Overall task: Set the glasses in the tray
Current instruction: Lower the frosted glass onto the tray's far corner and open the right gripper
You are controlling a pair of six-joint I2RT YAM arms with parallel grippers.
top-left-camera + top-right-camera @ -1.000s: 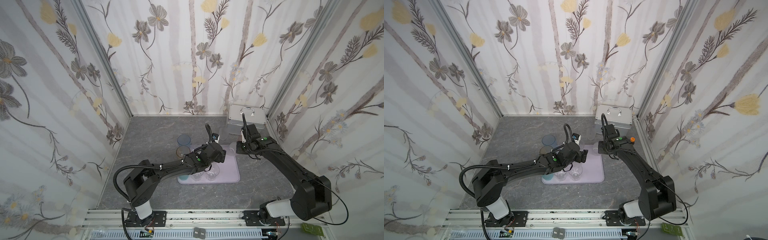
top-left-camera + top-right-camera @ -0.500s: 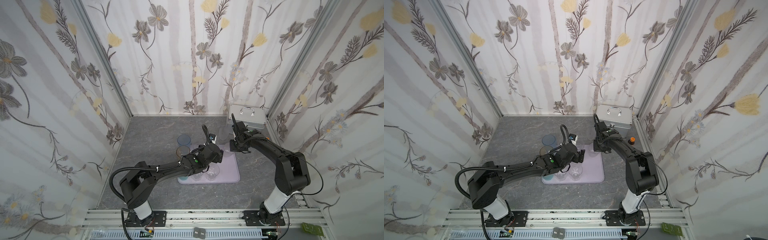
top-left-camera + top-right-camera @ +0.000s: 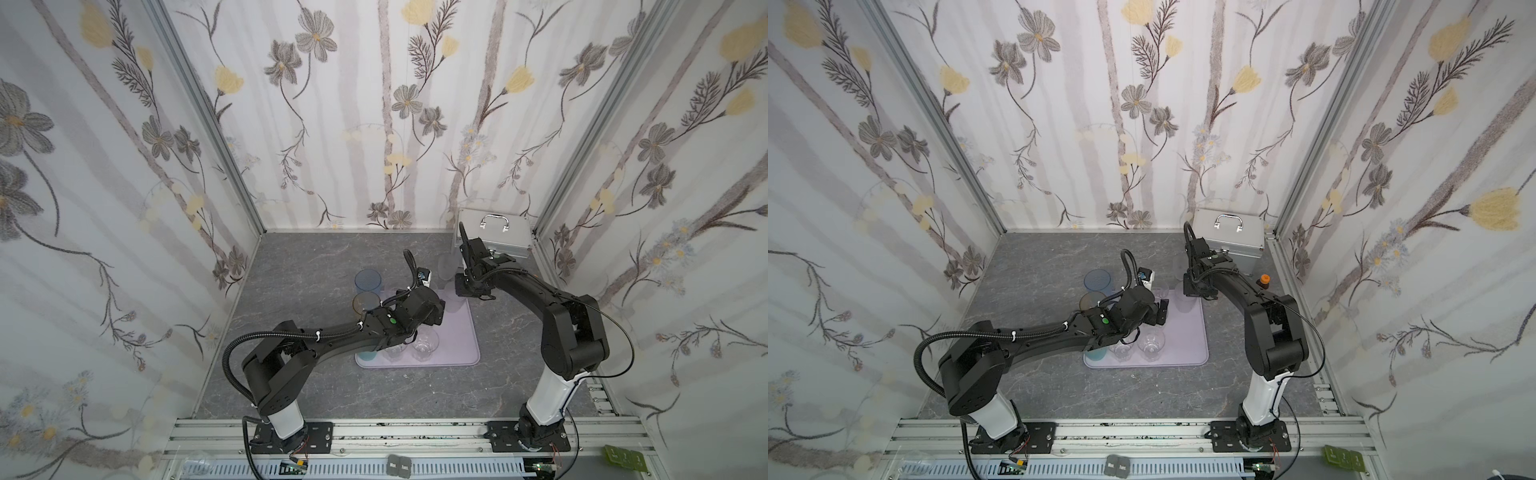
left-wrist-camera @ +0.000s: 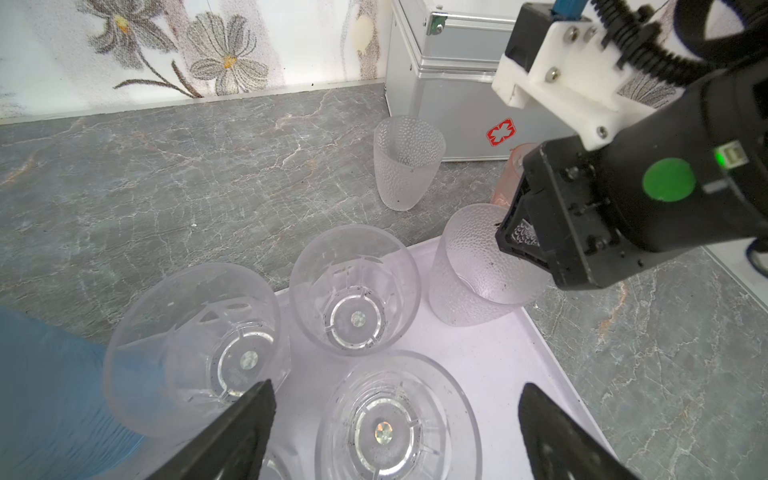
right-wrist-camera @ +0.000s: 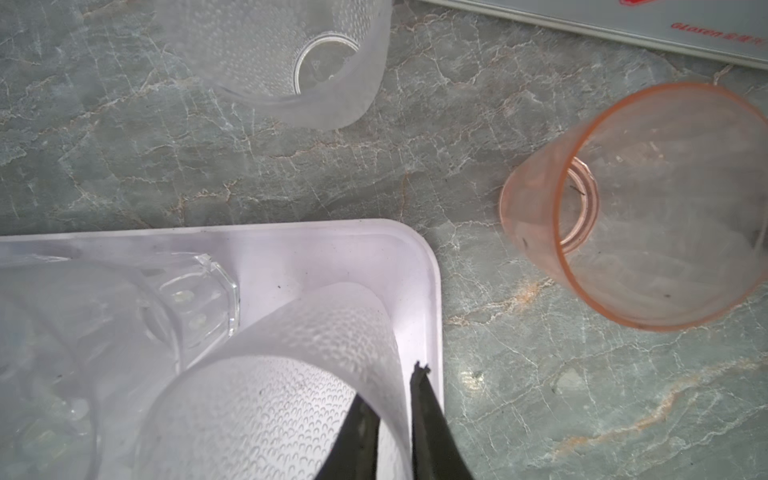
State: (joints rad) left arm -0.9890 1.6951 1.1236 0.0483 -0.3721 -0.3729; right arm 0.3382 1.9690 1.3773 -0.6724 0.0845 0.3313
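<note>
Right jaws straddle the wall of a frosted glass [image 5: 291, 395], one finger inside, one outside; whether they still pinch, you cannot tell. That arm has swung inward, and the glass stands upright in the tray [image 5: 419, 249], at the corner nearest the silver case [image 3: 494, 239]: placed, pending release. Left jaws gape empty above the short clear glasses [image 4: 353, 291]. Left on the desk [image 3: 316, 266]: pink glass [image 5: 644, 232], second frosted glass [image 4: 407, 166]. Lift straight; neighbours crowd close.
</note>
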